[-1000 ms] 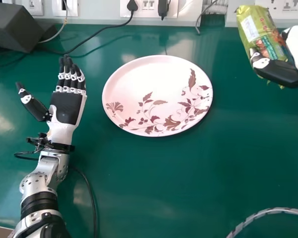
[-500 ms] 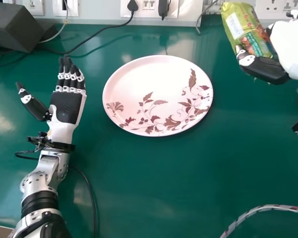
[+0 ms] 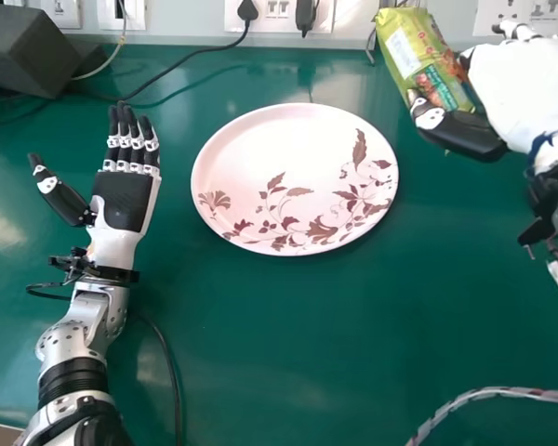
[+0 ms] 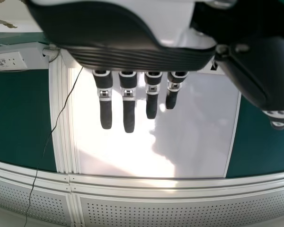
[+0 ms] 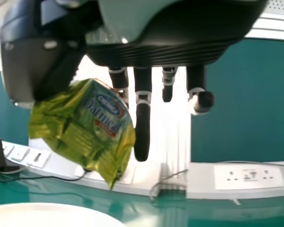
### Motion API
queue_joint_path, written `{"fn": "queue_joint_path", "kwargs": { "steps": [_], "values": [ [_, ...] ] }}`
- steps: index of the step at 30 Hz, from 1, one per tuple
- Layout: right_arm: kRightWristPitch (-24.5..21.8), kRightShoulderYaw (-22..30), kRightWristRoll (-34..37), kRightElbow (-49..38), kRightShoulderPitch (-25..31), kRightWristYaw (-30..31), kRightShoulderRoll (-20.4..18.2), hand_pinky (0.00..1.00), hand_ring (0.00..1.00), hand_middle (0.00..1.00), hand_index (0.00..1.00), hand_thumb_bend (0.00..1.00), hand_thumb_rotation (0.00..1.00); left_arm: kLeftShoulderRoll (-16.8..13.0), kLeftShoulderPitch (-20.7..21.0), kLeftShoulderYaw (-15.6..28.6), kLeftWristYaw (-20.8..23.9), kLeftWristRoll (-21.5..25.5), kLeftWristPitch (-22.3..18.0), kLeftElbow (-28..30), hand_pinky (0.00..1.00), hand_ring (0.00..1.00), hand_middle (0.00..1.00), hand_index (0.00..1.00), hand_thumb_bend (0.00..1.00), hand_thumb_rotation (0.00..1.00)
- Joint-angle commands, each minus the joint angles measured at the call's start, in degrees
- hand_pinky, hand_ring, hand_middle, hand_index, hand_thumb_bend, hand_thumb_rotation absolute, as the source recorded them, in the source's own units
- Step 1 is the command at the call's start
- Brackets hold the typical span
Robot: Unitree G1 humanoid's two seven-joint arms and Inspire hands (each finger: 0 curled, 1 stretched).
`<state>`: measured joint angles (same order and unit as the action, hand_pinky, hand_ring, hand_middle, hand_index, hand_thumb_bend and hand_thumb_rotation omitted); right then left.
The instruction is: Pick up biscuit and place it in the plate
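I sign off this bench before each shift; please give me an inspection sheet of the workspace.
Surface: green table, glossy with reflections.
Job's things: biscuit packet held above the table, not on the plate.
Clutter: dark box, back left.
Robot hands: left robot hand open, palm up; right robot hand pinches the packet.
Cables: black cable behind the plate; braided cable, front right.
Surroundings: wall sockets behind the table.

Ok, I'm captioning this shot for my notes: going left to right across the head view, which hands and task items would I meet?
Left hand → floral-patterned plate → green biscuit packet → right hand, which holds that packet.
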<state>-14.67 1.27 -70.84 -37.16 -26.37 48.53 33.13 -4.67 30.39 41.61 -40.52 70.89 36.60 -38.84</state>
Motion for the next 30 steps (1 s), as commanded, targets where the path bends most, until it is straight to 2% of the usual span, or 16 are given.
{"fn": "queue_joint_path", "kwargs": {
  "steps": [1,6,12,17,20,24,26,28,30],
  "values": [
    [0.8,-0.6,0.3,0.3,-1.3,-2.8,-0.9,0.02,0.15,0.29,0.52,0.52,0.45,1.2,-4.3,1.0,0.1,-0.6,0.1,-3.1,0.77,0.83,0.95,1.00,1.00,0.77],
    [3.2,-1.0,3.1,1.1,-0.9,-5.5,-0.9,0.02,0.15,0.28,0.51,0.52,0.40,1.6,-4.8,1.2,1.3,-0.5,-0.3,-1.6,0.75,0.81,0.96,1.00,1.00,0.77],
    [5.7,-1.4,5.3,1.6,-0.4,-9.1,-1.4,0.01,0.14,0.28,0.52,0.52,0.45,1.1,-4.8,1.3,0.4,-0.5,0.6,-2.3,0.72,0.78,0.94,1.00,1.00,0.79],
    [6.4,-2.7,5.4,2.7,-0.7,-11.7,-2.4,0.01,0.14,0.28,0.52,0.53,0.43,1.6,-5.1,1.2,2.0,-0.5,0.5,-1.0,0.73,0.76,0.92,1.00,1.00,0.81],
    [6.3,-4.0,5.2,3.5,-1.5,-12.3,-3.4,0.01,0.14,0.28,0.52,0.52,0.44,1.4,-4.9,1.2,1.2,-0.5,0.6,-1.8,0.72,0.77,0.92,1.00,1.00,0.82],
    [6.5,-5.6,5.1,4.6,-2.5,-12.8,-4.4,0.01,0.14,0.28,0.52,0.52,0.47,1.3,-4.9,1.1,0.5,-0.9,0.2,-2.0,0.64,0.79,0.92,1.00,1.00,0.82],
    [7.1,-6.4,5.0,5.3,-3.0,-13.3,-4.5,0.01,0.14,0.28,0.52,0.52,0.43,1.4,-5.1,1.1,0.9,-0.8,0.2,-1.7,0.61,0.79,0.92,1.00,1.00,0.83],
    [6.8,-7.2,4.6,5.9,-3.5,-13.0,-5.0,0.01,0.13,0.27,0.52,0.53,0.40,1.3,-5.0,1.3,1.2,-0.6,0.5,-1.7,0.63,0.80,0.93,1.00,1.00,0.85],
    [6.3,-8.1,4.2,6.1,-3.9,-12.8,-5.8,0.00,0.13,0.27,0.52,0.53,0.42,1.2,-5.0,1.2,1.1,-0.7,0.4,-1.9,0.67,0.81,0.94,1.00,1.00,0.85]
  ]
}}
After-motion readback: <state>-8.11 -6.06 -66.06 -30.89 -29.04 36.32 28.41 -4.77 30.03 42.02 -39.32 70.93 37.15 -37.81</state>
